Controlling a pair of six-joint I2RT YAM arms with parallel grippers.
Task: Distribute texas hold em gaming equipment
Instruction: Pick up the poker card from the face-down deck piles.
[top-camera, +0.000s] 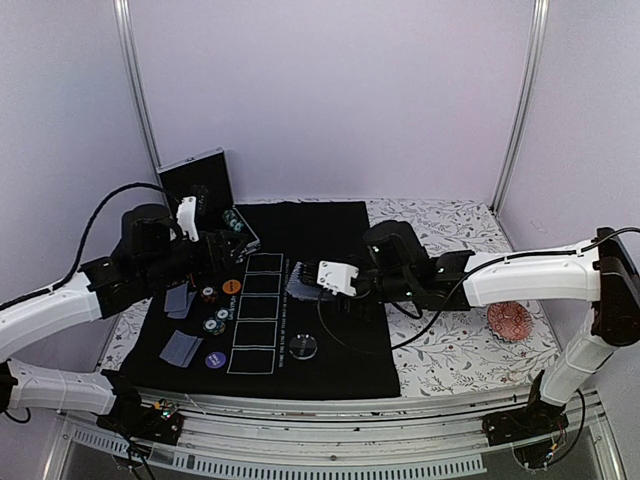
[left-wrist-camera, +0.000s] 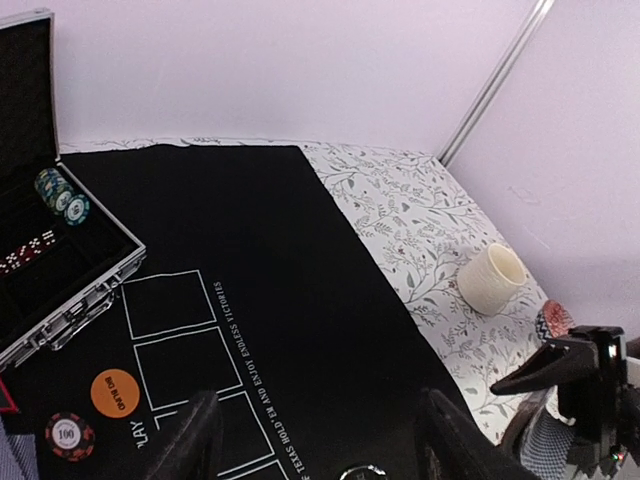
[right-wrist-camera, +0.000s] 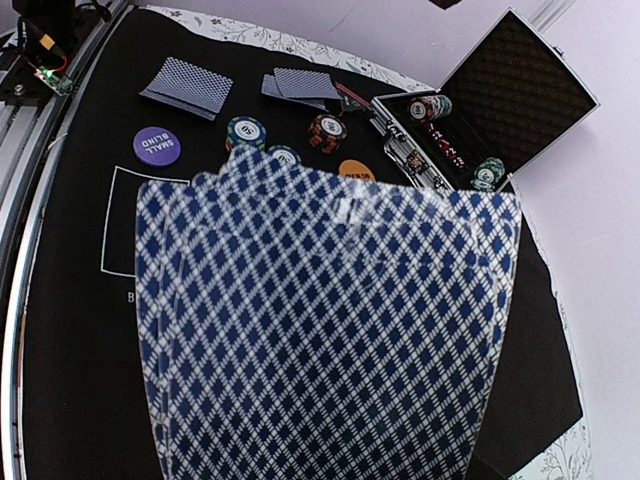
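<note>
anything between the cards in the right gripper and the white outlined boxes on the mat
Nothing visible: the fan of blue lattice-backed playing cards held by the right gripper hangs beside the bare white outlined boxes.

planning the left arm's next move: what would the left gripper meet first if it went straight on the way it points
The left gripper would most likely meet the black mat first, near the printed card boxes; nothing stands in between, though depth is unclear.
</note>
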